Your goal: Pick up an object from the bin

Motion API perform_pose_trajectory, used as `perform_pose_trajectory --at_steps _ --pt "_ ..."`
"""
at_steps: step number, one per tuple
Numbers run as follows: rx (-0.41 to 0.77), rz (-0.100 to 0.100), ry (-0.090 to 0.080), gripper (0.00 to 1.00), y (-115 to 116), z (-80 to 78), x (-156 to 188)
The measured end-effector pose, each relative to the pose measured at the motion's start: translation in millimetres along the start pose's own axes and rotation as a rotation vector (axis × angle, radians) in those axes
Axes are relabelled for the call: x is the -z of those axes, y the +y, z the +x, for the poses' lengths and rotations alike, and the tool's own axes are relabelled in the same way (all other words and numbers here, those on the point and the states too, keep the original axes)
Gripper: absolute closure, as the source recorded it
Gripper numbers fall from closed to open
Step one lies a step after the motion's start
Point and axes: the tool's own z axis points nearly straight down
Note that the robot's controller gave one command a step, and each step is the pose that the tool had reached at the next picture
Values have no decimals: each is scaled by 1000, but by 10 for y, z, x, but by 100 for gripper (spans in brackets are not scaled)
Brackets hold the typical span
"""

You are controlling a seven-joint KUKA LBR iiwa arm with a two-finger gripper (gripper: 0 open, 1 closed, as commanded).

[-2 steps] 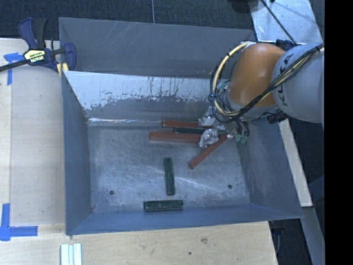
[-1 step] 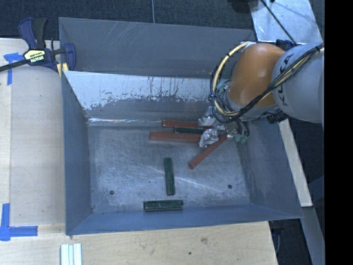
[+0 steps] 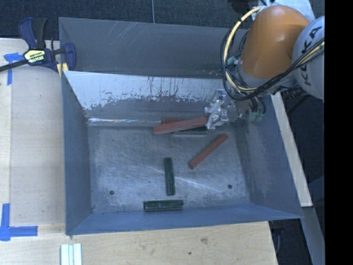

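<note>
Hand (image 3: 219, 115) hangs under the orange-covered wrist (image 3: 273, 40) at the far right corner of the bin (image 3: 77, 159), close to the back wall; how far open it is cannot be told. The right end of a reddish-brown bar (image 3: 179, 126) along the back edge meets it. A second reddish bar (image 3: 208, 151) slants just in front. A dark green bar (image 3: 169, 176) lies mid-floor, another green bar (image 3: 163, 205) against the front wall; the floor's left half is open

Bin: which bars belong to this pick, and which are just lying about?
In play: gripper; back red-brown bar, its end at the gripper.
Lying about: slanted red-brown bar; middle dark green bar; front dark green bar.
</note>
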Motion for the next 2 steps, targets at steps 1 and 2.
perform_pose_trajectory --at_steps 1,2 --pt "0 0 0 100 0 1 -1" --pt "137 -3 8 100 -204 69 244"
